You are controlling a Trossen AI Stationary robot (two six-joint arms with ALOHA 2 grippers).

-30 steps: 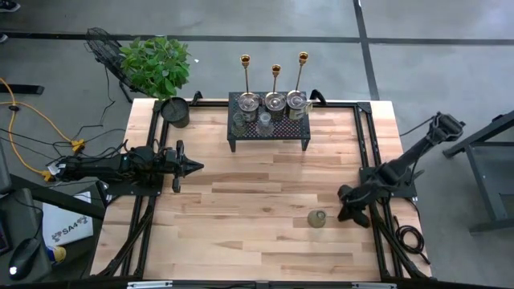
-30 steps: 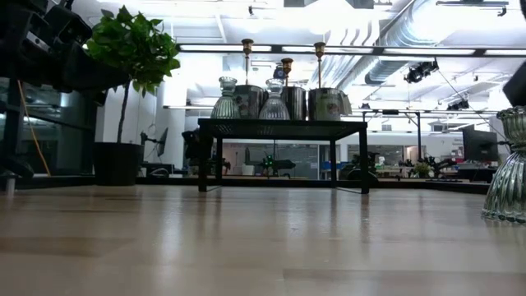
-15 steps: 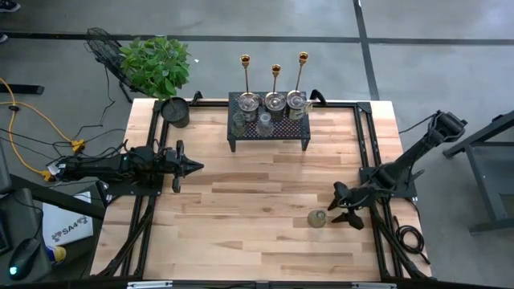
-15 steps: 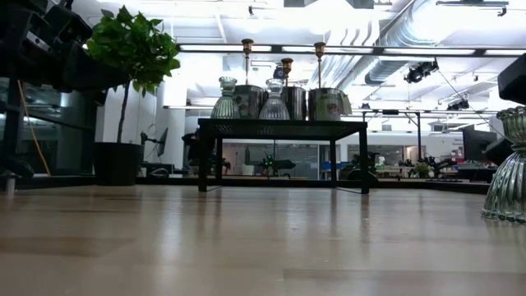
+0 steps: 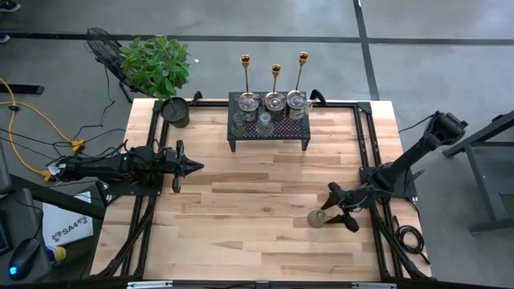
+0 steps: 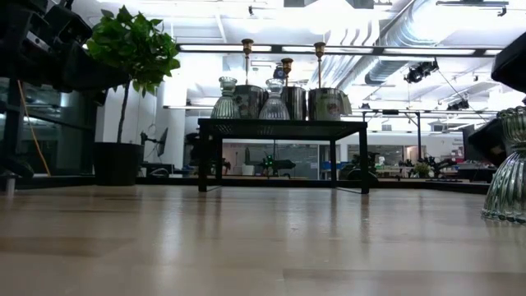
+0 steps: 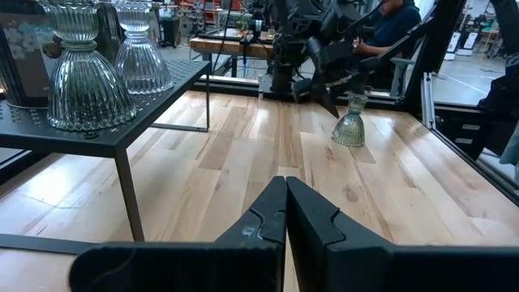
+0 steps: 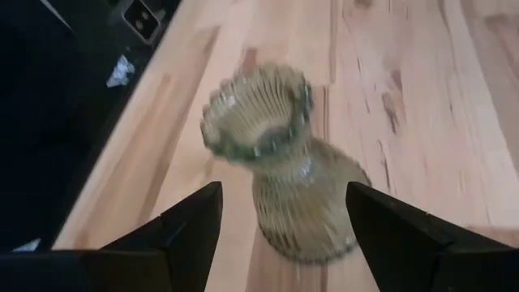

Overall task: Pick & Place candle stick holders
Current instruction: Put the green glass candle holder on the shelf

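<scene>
Starting at your left, the left gripper (image 5: 195, 167) hovers near the table's left edge, pointing inward, its fingers pressed together. Bare wood table (image 5: 257, 201) lies open ahead of it, giving wide room across the middle.

At the far edge, near the left corner, sits a round black plant pot (image 5: 175, 112) with a leafy plant (image 5: 156, 64) growing in it. At the middle of the far edge stands a black mesh rack (image 5: 269, 128). On it you have 3 silvery cups (image 5: 275, 102) in a row and 2 ribbed glass cups (image 5: 251, 124) in front of them. 3 slim gold candlesticks (image 5: 275, 72) stand upright on the rack, long axes vertical.

Toward the right, 1 greenish ribbed glass cup (image 5: 317, 218) stands upright on the table, apart from the rack and near the right edge, its flared mouth up. The right gripper (image 5: 336, 207) has its fingers spread wide, 1 on each side of this cup (image 8: 284, 191), not touching it.
</scene>
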